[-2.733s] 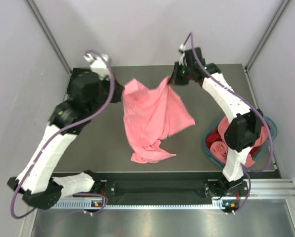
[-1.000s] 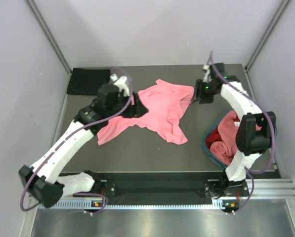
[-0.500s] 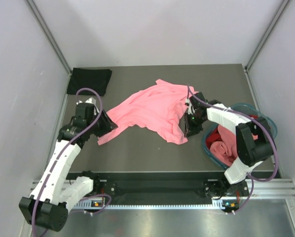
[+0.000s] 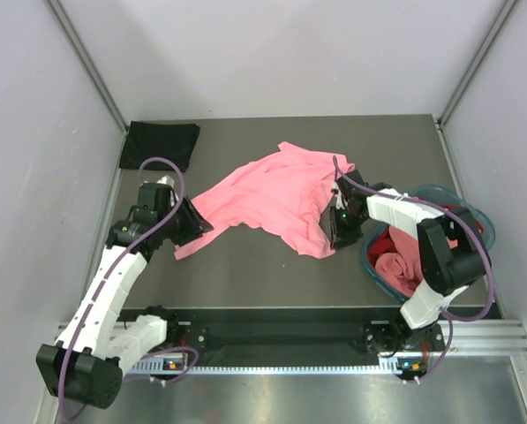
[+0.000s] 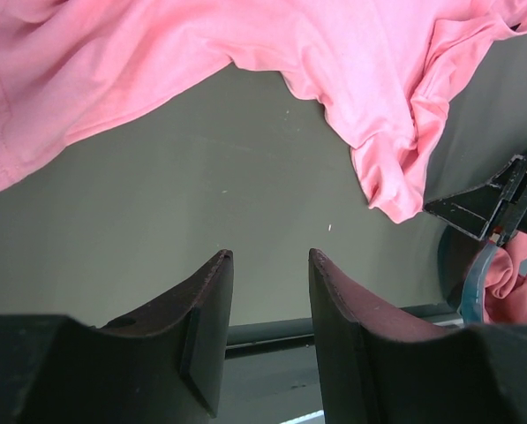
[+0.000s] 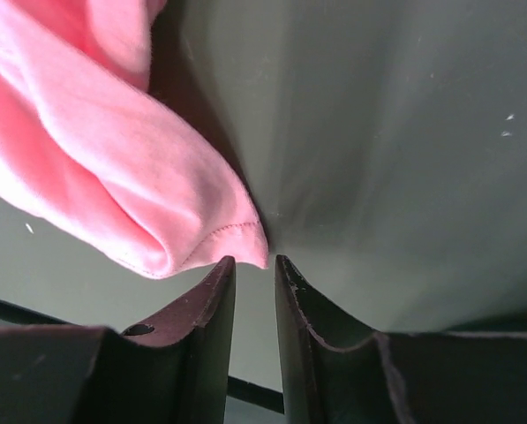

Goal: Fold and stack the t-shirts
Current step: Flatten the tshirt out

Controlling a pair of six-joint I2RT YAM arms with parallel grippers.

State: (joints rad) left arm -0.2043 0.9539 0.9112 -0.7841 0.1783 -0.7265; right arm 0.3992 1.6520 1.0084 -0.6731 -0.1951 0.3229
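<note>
Tabletop point(image 4: 245, 278) seen from above, dark grey, where we find a salmon pink t-shirt point(image 4: 272, 196) lying crumpled and partly spread out across the middle. A black t-shirt point(image 4: 161, 143) lies folded in the far left corner, well apart from it. At the right edge stands a round teal basket point(image 4: 369, 261) holding bunched red cloth point(image 4: 380, 240) and more pink cloth point(image 4: 406, 265). The left gripper point(image 4: 192, 227) hovers well above the table beside the pink t-shirt's near left corner, and the right gripper point(image 4: 333, 237) sits at its near right corner, just beside the basket. From the left wrist camera, we see the two dark fingers point(image 5: 212, 305) standing moderately apart with only bare table between them and nothing in their grasp. The pink t-shirt stretches across the top of that view, well ahead of the tips, and the other arm's gripper and the basket show at the right edge. From the right wrist camera, we see the fingers point(image 6: 208, 305) separated by just a narrow slit, with table showing through it. A folded, stitched hem corner of the pink t-shirt lies right at their tips, not between them.
</note>
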